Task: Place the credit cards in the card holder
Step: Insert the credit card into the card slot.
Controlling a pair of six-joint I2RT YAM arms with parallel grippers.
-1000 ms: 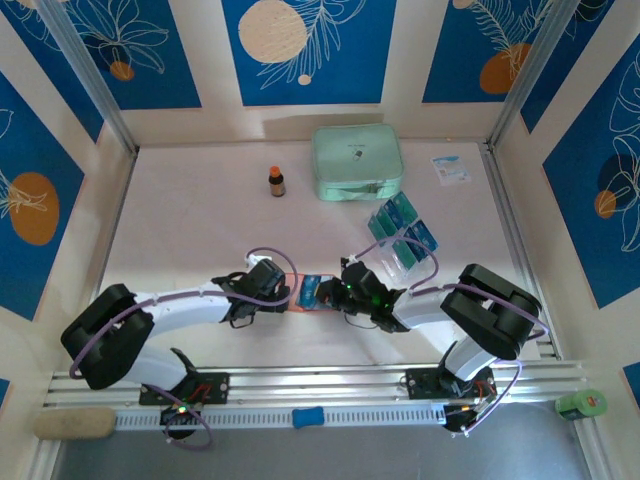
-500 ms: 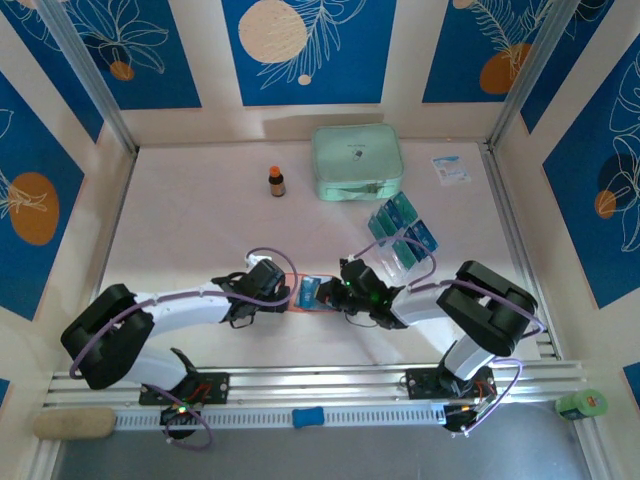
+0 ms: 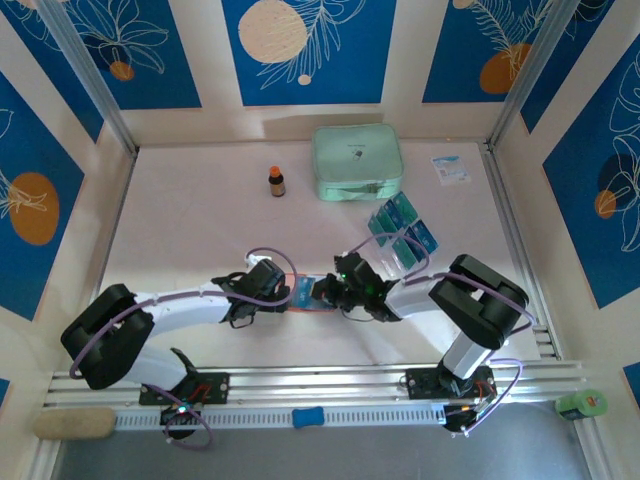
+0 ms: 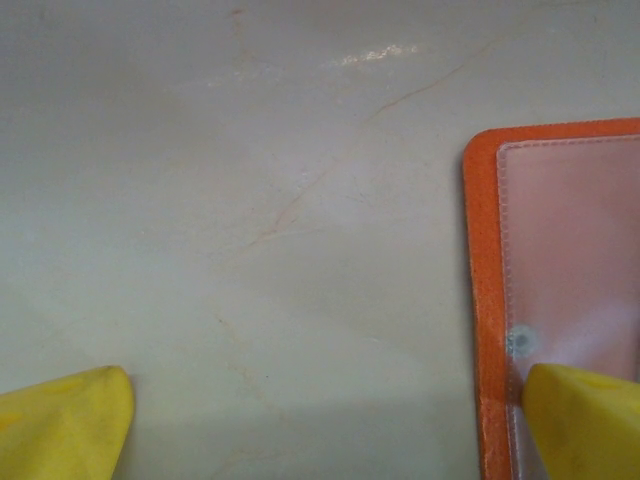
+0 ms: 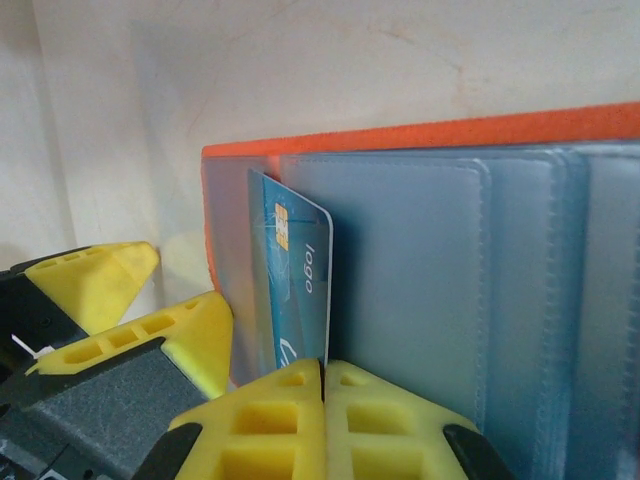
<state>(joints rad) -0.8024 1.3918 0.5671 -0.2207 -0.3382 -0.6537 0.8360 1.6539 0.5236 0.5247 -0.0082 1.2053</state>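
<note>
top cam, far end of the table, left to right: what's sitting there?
small brown bottle → mint-green zip case → white paper slip

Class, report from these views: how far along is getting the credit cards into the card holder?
Done: the card holder lies open; its other sleeves look empty. In hand: the right gripper pinches one credit card partway into a clear sleeve, with the open left gripper at the holder's edge. Left: the cards in the clear rack on the table.
</note>
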